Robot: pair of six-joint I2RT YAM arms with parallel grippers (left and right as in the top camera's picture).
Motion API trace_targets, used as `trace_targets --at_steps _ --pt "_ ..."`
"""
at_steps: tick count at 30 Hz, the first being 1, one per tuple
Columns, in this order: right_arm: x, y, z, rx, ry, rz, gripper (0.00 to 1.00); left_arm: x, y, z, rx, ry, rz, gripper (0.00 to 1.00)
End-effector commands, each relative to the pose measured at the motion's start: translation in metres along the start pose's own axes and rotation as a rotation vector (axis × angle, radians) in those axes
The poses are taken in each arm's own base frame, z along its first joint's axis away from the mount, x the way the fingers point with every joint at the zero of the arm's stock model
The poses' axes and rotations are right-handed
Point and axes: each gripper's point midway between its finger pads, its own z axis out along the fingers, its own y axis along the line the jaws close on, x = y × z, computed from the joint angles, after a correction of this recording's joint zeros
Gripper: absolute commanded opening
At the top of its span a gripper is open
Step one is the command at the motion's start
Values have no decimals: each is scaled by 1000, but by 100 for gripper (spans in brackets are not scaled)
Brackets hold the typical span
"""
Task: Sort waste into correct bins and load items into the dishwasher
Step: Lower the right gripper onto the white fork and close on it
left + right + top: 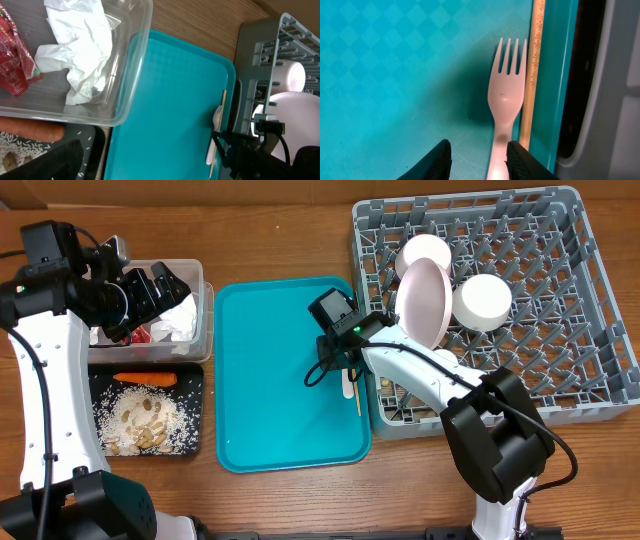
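A white plastic fork (506, 100) lies on the teal tray (395, 75) beside a thin wooden stick (534, 70), near the tray's right rim. My right gripper (480, 162) stands open low over the fork's handle, which runs between the fingers close to the right one. Overhead, the fork (347, 388) and stick (358, 396) lie just below that gripper (342, 365). My left gripper (170, 292) hangs open and empty over the clear tub (205, 330), which holds white napkins (80, 55) and a red wrapper (15, 65).
A carrot (145, 379) and crumbly food bits (145, 425) lie in the black tray (195, 380). The grey dish rack (590, 330) at right holds a plate (425, 300), a bowl (425, 252) and a white cup (482, 302). Its wall stands right beside the teal tray's rim.
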Motion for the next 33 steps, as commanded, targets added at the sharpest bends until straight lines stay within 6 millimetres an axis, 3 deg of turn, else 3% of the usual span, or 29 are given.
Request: trace_targets --at_steps 1,13,24,33 --pt "5 -15 19 48 30 18 39 -6 -7 -13 3 -42 13 100" --pt "5 -15 24 51 30 25 38 -6 -7 -13 3 -42 13 100" --pt "9 -5 5 20 114 122 39 -6 -7 -13 3 -42 13 100" --pt "5 5 18 -12 99 147 39 -6 -7 -13 3 -42 13 100"
